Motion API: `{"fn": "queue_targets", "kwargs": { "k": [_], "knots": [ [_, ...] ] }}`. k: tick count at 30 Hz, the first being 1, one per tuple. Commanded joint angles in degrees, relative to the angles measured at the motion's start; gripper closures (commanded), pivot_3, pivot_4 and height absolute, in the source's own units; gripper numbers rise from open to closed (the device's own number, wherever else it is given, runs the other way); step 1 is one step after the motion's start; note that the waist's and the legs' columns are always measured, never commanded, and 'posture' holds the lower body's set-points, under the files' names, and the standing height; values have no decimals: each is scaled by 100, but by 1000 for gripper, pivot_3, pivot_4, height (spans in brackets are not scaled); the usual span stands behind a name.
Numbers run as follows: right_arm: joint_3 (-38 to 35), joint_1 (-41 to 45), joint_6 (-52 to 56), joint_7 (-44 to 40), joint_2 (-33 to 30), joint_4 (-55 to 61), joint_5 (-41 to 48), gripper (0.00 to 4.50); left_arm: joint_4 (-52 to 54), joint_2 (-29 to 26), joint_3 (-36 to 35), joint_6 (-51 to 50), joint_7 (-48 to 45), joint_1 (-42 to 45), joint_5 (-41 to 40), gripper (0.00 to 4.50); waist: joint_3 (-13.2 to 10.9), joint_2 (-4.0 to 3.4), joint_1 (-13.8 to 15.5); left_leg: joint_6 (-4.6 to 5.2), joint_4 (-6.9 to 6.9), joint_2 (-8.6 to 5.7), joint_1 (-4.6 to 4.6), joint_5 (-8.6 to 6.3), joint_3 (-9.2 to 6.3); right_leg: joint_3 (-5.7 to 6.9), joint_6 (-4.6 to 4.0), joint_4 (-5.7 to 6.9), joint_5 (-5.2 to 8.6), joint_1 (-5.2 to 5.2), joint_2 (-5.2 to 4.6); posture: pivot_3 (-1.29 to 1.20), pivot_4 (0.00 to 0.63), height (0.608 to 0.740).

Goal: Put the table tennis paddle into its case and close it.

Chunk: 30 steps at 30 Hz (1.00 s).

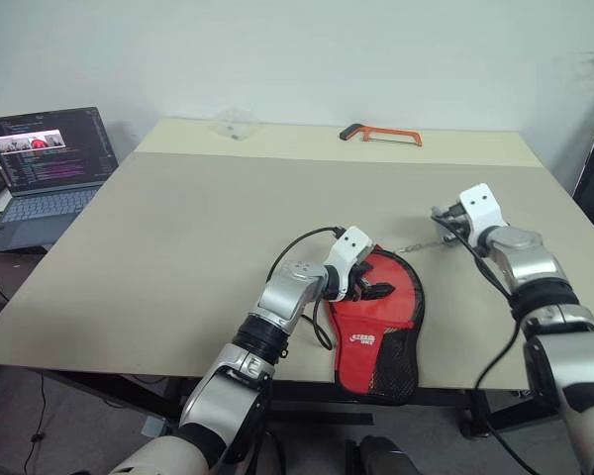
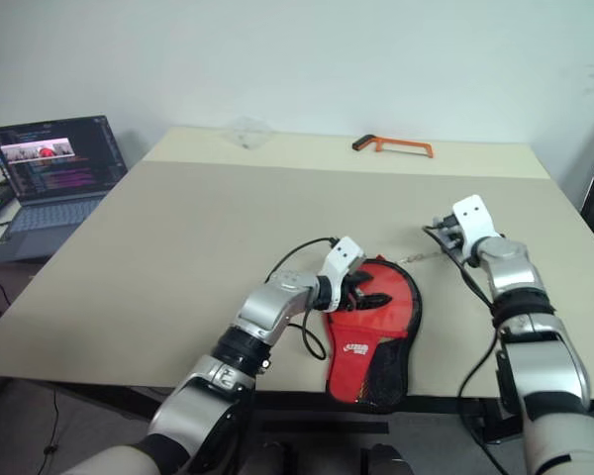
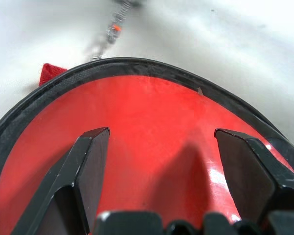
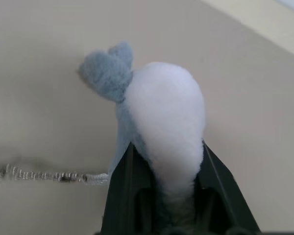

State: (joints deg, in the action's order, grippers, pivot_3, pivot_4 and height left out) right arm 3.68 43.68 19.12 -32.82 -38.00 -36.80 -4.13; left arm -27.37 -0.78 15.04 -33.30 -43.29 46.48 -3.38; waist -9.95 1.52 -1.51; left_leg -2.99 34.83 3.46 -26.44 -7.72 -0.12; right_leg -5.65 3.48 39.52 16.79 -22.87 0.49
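The soft case point(image 1: 378, 327), paddle inside, looks light and floppy. The left tool point(image 1: 369, 285) hovers open over its round end. At three o'clock, the right tool point(image 4: 161, 161) pinches a fluffy charm point(image 4: 157, 107) on the zip's chain point(image 4: 49, 175), a fair place to pull.

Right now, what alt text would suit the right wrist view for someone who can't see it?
The right gripper is shut on a fluffy grey-and-white pompom charm, held above the beige table, with a thin metal chain trailing from it.
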Motion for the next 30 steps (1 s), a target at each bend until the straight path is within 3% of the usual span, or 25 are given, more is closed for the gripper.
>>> {"fn": "queue_targets", "kwargs": {
  "k": [1, 7, 11, 15, 20, 26, 30],
  "knots": [
    [-72, -1300, 1026, -1443, -1217, 2706, 335, 4144, -257, 3, 158, 27, -128, -22, 28, 759, 14, -36, 37, -1, 1, -3, -2, -2, -5, 0, 4, -12, 3, 5, -1, 0, 150, 740],
    [-733, -2981, 1568, -2828, -2626, 5111, 1157, 4153, -509, 80, 228, 183, -245, 83, 44, 759, 25, -54, -36, -6, -10, -3, 60, -9, -3, 1, 9, -54, 8, 74, -6, 0, 150, 740],
    [-1415, -4043, 1777, -3691, -3131, 6350, 1953, 4164, -755, 168, 251, 322, -307, 211, 72, 759, 23, -49, -33, -7, 3, -6, 63, -9, -5, -2, -19, -54, 24, 78, -10, 0, 150, 740],
    [-1663, -4822, 2106, -4016, -3092, 7440, 2709, 4164, -964, 212, 254, 441, -335, 318, 98, 759, 20, -37, -23, -7, 8, -14, 64, -9, -3, -2, -16, -60, 23, 82, -20, 0, 150, 740],
    [-1342, -5580, 2111, -3988, -3073, 8444, 3030, 4164, -1142, 236, 271, 550, -395, 405, 149, 759, 18, -31, -20, -8, 1, -18, 58, -10, -3, 1, -14, -65, 31, 81, -25, 0, 150, 740],
    [-949, -6186, 1897, -3913, -3088, 8813, 3002, 4165, -1172, 214, 307, 561, -456, 442, 181, 759, 12, -12, -24, -9, 3, -20, 60, -10, -8, 4, -15, -64, 31, 81, -27, 0, 150, 740],
    [-923, -6147, 1842, -3765, -3037, 8725, 2993, 4166, -1145, 186, 328, 546, -491, 434, 203, 759, 10, -3, -27, -9, 2, -20, 60, -10, -8, 5, -16, -64, 32, 80, -28, 0, 150, 740]
  ]
}}
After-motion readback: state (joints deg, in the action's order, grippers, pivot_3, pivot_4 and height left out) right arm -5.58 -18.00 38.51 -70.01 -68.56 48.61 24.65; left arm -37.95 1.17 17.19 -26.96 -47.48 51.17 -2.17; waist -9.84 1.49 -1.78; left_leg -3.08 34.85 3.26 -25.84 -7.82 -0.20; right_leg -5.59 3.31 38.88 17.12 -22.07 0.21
